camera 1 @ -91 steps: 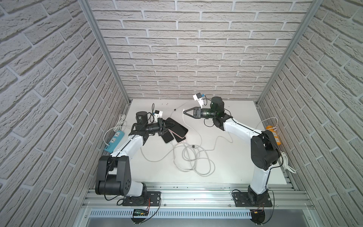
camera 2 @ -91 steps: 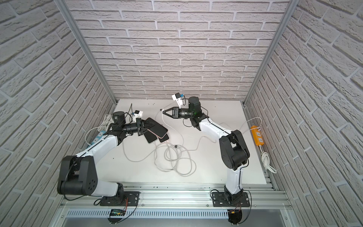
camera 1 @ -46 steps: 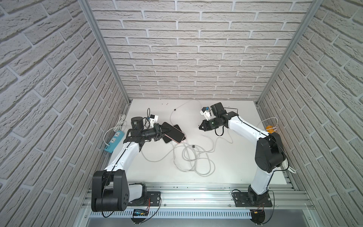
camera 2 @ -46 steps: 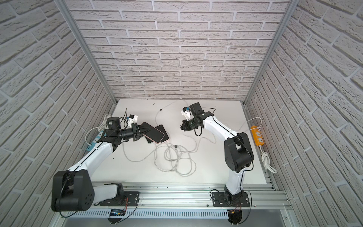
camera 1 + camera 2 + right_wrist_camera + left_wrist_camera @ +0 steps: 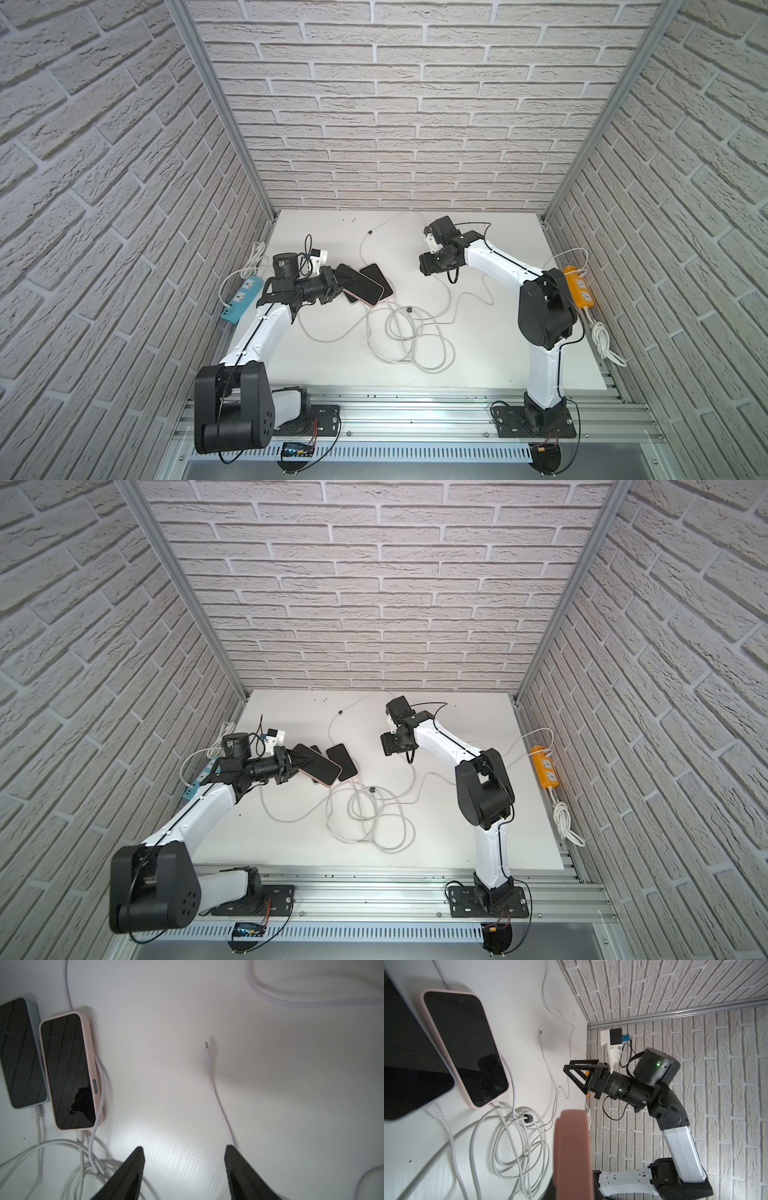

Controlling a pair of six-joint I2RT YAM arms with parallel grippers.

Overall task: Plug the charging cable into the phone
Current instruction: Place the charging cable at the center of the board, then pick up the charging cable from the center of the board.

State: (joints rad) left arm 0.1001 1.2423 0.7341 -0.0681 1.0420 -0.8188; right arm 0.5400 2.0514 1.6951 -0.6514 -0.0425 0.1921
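R arm's job now: grab the free plug [image 5: 206, 1045] of the charging cable [image 5: 216, 1088]. Plug lies on the worktop [image 5: 478, 340] about halfway to the far edge, a bit to the R-arm side of the middle, clear of everything else. In a top view it's here: plug [image 5: 369, 232].

Tips for the grab:
- Come straight down and pinch the white strain-relief just behind the metal tip. Leave the tip sticking out fwd so it can reach the port.
- Keep the plug axis in line w/ the fingers, else it'll twist on insertion.
- Don't snag the coil [image 5: 411, 332] of other leads mid-worktop.

R gripper [image 5: 184, 1147]: jaws apart, roughly mid-width, nothing between them, touching nothing. It hangs above the bare worktop w/ the cable running toward one finger.

L gripper [image 5: 334, 282]: clamped on one end of the phone [image 5: 355, 282], salmon case. The phone is tilted up off the worktop's L side, over the two lying phones. Those two, blue-cased phone [image 5: 409, 1053] and pink-cased phone [image 5: 465, 1049], each already have a lead in. Can't see the held phone's port from here.
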